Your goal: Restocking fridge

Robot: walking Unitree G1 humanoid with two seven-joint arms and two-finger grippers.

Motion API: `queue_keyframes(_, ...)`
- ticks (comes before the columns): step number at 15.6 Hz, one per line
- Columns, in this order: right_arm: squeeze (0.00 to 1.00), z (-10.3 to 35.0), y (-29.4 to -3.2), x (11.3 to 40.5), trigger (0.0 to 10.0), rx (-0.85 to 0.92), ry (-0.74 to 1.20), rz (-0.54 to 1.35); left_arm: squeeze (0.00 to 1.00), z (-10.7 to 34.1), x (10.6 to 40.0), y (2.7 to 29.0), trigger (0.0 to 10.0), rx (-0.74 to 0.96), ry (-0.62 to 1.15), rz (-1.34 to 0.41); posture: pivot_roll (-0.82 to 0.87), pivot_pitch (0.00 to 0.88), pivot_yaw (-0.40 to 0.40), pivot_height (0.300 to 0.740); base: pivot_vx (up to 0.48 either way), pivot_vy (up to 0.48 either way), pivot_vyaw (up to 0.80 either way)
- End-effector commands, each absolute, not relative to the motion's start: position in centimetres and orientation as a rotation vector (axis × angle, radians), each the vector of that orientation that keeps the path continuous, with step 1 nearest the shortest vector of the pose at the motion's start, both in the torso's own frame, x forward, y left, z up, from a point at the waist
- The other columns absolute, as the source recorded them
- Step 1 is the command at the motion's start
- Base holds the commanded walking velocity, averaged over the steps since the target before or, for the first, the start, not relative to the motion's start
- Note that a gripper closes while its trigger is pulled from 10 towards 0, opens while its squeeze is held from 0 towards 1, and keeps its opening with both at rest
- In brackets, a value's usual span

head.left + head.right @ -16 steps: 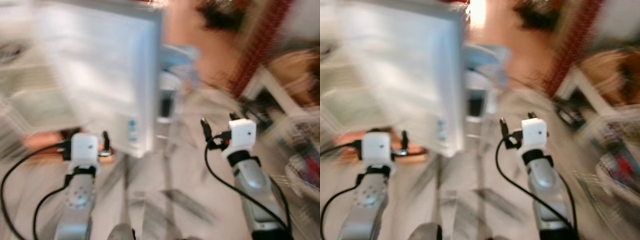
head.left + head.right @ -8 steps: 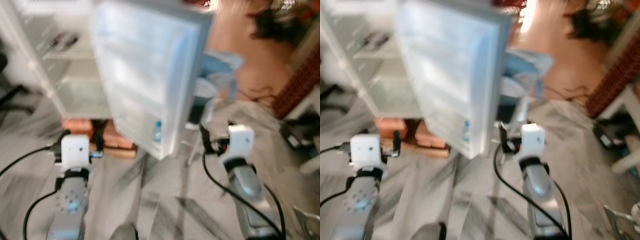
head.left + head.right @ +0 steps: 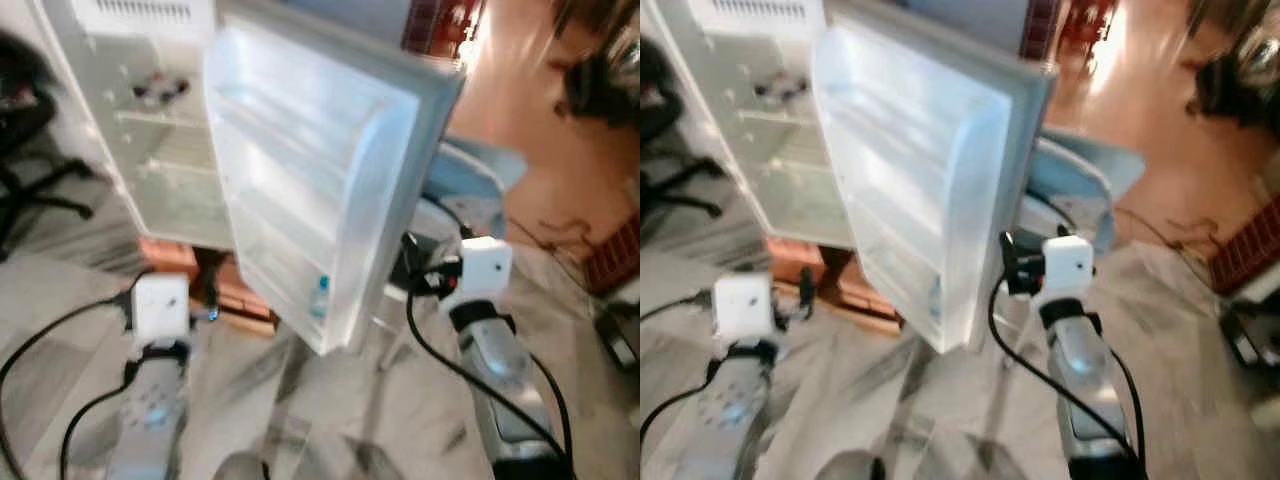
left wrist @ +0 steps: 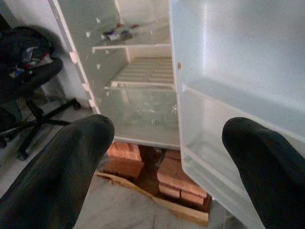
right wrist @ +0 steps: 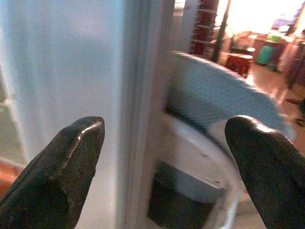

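Fridge [image 3: 150, 130] stands open ahead, door [image 3: 320, 190] swung wide toward the robot; looks like one small bottle [image 3: 318, 296] in the door's bottom rack, blurry. Approach squarely, stay off the door edge. Left tool [image 4: 162, 162] spread wide, empty, facing the fridge shelves. Right tool [image 5: 164, 157] equally spread, empty, just beside the door's outer edge, not touching.

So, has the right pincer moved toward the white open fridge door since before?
Yes: the right pincer is now beside the white open fridge door, at its edge; earlier a gap separated them.
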State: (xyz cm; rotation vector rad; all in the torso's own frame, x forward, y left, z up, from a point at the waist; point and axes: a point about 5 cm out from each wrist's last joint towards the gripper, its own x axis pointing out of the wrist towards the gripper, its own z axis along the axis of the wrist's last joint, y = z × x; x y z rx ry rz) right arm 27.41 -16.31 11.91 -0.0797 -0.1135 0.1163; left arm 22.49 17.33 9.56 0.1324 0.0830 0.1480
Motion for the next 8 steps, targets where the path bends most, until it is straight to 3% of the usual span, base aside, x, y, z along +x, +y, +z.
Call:
queue_keyframes(1, 0.0, 12.0, -17.1, 27.6, 10.0, -0.086, -0.113, 0.094, 0.0, 9.2, 22.3, 17.1, 10.0, 0.094, 0.119, 0.122, 0.16, 0.068, -0.052, 0.74, 0.0, 0.0, 0.46)
queue_keyframes(2, 0.0, 12.6, -17.0, 28.5, 10.0, -0.104, -0.133, 0.101, 0.0, 8.0, 22.0, 16.8, 10.0, 0.021, 0.197, 0.091, 0.16, 0.075, -0.052, 0.74, 0.0, 0.0, 0.8)
queue_keyframes(4, 0.0, 14.1, -16.6, 30.9, 10.0, -0.091, -0.175, 0.075, 0.0, 8.1, 22.2, 16.5, 10.0, 0.044, 0.192, 0.055, 0.18, 0.079, -0.053, 0.74, 0.0, 0.0, 0.8)
queue_keyframes(6, 0.0, 13.9, -16.6, 31.0, 10.0, -0.118, -0.165, 0.044, 0.0, 8.2, 22.1, 16.6, 10.0, 0.036, 0.203, 0.064, 0.19, 0.082, -0.057, 0.74, 0.0, 0.0, 0.45)
queue_keyframes(8, 0.0, 12.8, -17.4, 30.4, 10.0, -0.094, -0.126, 0.001, 0.0, 8.1, 22.1, 16.7, 10.0, 0.038, 0.213, 0.052, 0.18, 0.085, -0.049, 0.74, 0.0, 0.0, 0.0)
